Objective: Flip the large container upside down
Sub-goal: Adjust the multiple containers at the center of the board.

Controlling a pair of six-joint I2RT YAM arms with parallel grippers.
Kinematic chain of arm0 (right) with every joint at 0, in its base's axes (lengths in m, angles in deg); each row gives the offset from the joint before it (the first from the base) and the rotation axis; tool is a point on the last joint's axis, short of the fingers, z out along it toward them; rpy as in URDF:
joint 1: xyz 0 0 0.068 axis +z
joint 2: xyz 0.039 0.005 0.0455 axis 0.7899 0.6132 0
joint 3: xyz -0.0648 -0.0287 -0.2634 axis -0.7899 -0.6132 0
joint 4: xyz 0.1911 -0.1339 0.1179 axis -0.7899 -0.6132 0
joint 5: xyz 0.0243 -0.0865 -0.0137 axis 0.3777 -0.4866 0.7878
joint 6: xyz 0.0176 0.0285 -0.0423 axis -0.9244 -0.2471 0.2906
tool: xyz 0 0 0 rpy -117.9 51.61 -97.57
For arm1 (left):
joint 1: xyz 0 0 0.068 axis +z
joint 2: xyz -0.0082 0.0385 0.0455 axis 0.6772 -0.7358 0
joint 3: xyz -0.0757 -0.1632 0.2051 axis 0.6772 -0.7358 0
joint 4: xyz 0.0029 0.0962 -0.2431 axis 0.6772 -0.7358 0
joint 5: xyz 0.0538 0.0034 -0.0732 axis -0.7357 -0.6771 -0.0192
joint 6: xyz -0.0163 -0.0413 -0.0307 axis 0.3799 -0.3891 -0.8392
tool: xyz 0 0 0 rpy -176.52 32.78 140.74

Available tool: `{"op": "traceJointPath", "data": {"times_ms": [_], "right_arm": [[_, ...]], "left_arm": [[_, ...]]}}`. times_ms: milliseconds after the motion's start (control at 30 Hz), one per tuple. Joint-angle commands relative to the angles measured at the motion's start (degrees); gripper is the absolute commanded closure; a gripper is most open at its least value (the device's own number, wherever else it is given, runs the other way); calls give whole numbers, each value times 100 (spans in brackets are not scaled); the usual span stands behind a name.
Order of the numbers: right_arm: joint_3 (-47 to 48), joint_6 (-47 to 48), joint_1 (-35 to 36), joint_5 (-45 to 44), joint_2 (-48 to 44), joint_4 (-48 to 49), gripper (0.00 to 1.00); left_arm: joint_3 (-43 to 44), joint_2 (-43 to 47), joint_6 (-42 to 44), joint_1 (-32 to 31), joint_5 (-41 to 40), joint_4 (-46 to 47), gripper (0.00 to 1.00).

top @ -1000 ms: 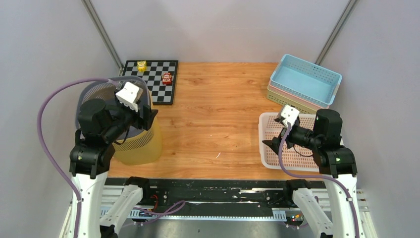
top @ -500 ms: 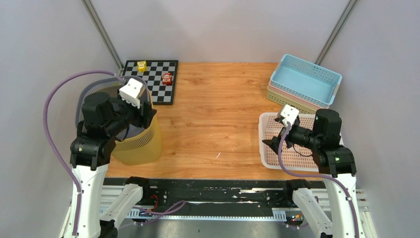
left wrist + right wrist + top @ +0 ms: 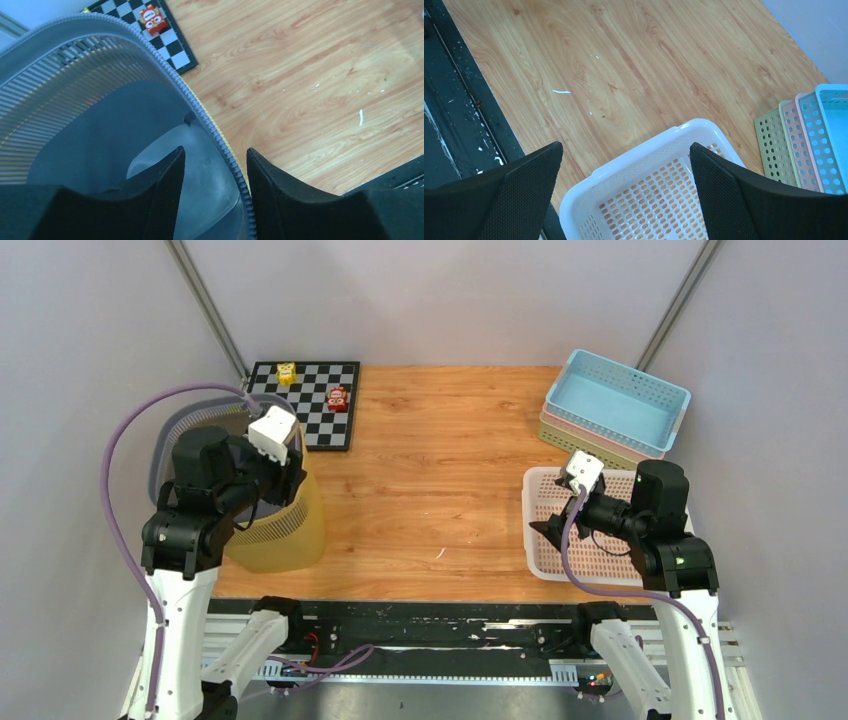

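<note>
Top view: large container [image 3: 185, 423], grey and slatted, stands mouth up at the near-left corner of the surface [image 3: 440, 460]. A yellow bin [image 3: 290, 535] sits tight against its near-right side; can't tell if they're nested. Left claw [image 3: 283, 477] is on the container's right rim. Right claw [image 3: 547, 534] hangs over the middle of the white basket's left side. Chessboard [image 3: 318, 423] with a yellow toy [image 3: 286, 372] and a red toy [image 3: 338, 398] lies behind the container. Stacked baskets [image 3: 615, 400] sit back right.

Left wrist: left claw [image 3: 214, 150] is about half open and straddles the grey rim, one finger inside and one outside. There's a gap on the inner side, so it's not clamped yet. A thin yellow edge hugs the rim's outside.

Right wrist: right claw [image 3: 624, 147] is wide open and holding nothing, with the white basket's [image 3: 654, 195] left side below.
</note>
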Motion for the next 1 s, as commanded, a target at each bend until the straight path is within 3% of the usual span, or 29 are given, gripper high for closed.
{"op": "traceJointPath", "data": {"times_ms": [0, 300, 400, 600, 633, 967], "right_arm": [[-60, -107, 60, -76, -39, 76, 1], [-106, -408, 80, -518, 108, 391, 1], [-57, -696, 136, -1052, 380, 506, 3], [239, -1270, 409, -2957, 1550, 555, 13], [286, -1332, 476, -3208, 1739, 545, 15], [-175, -1862, 1730, -4415, 2663, 1061, 16]], "left_arm": [[108, 235, 339, 46, -665, -292, 50], [-85, 464, 513, 50, -1226, -350, 51], [-73, 475, 495, 50, -1251, -337, 49], [119, 744, 576, 43, -222, -309, 4], [160, 799, 583, 50, 0, -279, 1], [1079, 461, 574, 46, 1148, 13, 0]]}}
